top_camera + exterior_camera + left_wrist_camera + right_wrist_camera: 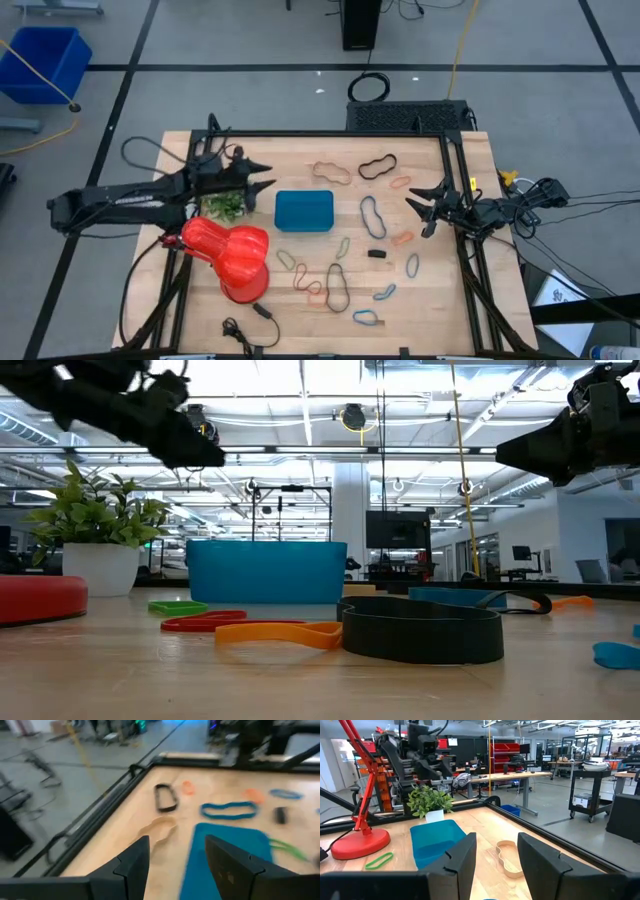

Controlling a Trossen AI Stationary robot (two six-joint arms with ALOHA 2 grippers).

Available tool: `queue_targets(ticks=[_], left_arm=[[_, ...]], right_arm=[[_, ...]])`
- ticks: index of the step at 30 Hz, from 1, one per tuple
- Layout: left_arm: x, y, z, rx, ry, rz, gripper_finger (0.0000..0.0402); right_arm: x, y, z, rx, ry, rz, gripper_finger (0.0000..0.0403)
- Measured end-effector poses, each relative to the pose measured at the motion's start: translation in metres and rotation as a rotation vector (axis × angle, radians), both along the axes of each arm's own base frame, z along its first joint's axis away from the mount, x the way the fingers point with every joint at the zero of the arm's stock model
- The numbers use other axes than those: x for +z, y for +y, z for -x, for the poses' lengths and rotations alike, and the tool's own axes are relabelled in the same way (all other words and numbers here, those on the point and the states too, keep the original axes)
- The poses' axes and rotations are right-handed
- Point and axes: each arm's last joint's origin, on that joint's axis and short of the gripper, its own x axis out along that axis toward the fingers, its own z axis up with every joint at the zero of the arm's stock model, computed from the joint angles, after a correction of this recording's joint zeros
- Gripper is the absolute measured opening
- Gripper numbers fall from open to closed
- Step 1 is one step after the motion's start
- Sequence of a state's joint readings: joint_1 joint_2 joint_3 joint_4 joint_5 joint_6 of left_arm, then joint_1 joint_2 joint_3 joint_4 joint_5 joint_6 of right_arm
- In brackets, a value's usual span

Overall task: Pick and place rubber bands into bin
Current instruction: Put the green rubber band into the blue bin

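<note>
The teal bin (304,210) sits near the middle of the wooden table. Rubber bands lie flat around it: a tan one (331,172), a black one (378,166), a blue one (373,216), and several more toward the near edge (336,285). My left gripper (268,177) hovers open above the table just left of the bin's far corner; its wrist view shows the bin (235,835) and the tan band (159,829) ahead of it. My right gripper (418,212) waits open in the air to the right of the bands.
A red desk lamp stands at the near left, with a small green plant (225,205) between it and my left arm. A black cable (250,320) trails along the near edge. A black frame rail (330,133) rims the table.
</note>
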State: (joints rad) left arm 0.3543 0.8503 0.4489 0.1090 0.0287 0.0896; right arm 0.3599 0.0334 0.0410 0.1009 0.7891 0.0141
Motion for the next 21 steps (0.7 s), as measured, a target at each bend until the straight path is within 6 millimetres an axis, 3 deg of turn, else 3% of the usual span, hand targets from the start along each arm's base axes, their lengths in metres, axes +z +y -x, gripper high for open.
queue_targets(ticks=[8, 21], left_arm=[[-0.012, 0.026, -0.025, 0.187, 0.146, -0.011, 0.0195], [-0.031, 0.041, -0.042, 0.204, 0.199, 0.023, 0.0195]], right_arm=[[0.0, 0.0, 0.0, 0.0, 0.002, 0.004, 0.0141], [0.0, 0.0, 0.0, -0.001, 0.017, 0.035, 0.0141]])
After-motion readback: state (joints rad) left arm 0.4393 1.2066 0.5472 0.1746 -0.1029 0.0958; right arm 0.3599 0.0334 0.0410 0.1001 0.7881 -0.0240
